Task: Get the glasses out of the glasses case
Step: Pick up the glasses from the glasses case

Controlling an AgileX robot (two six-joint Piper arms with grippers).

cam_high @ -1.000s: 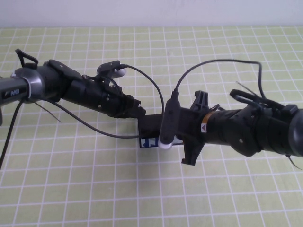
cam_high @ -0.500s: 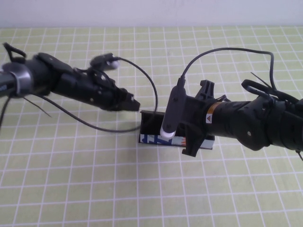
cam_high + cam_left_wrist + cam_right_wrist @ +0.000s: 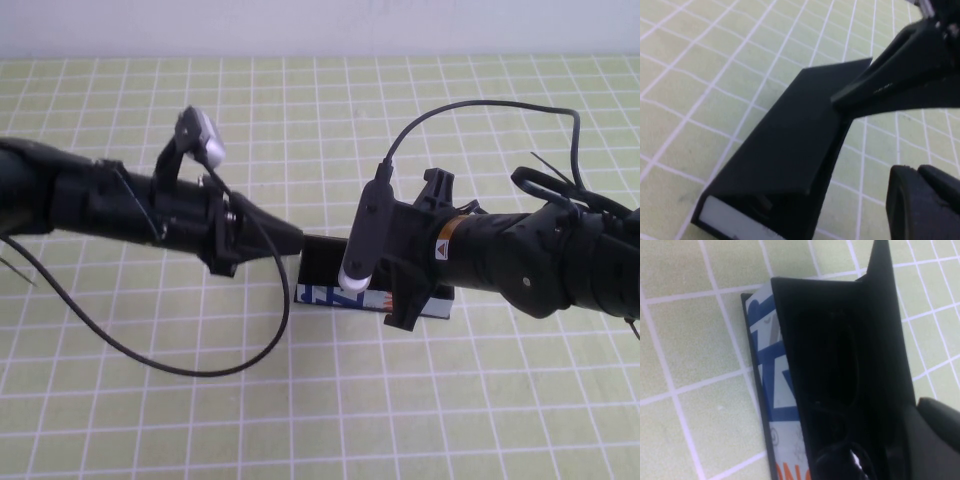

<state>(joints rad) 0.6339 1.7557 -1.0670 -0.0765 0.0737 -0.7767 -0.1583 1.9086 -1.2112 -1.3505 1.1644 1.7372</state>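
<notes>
Glasses case (image 3: 325,296) (image 3: 785,145) (image 3: 770,380) near the middle of the green gridded table (image 3: 300,420), between the two arms; stands open, matte black lid tilted up, white side strip with blue and orange-red print facing the robot's side. Glasses (image 3: 832,365) inside the case, only faintly seen in the right wrist view as a dark frame outline against the black lining; lie along the length of the box, not lifted. Left gripper (image 3: 290,238) (image 3: 865,145) reaches in from the left and points at the left end of the case; shows open in the left wrist view, with one finger (image 3: 890,85) against the free edge of the raised lid and the other (image 3: 920,200) well apart from it, beside the box; holds nothing that can be made out. Right gripper (image 3: 405,290) comes in from the right and hangs low over the right part of the case, its wrist camera covering the box from above; cannot tell how far open it is, nor whether it has hold of anything
</notes>
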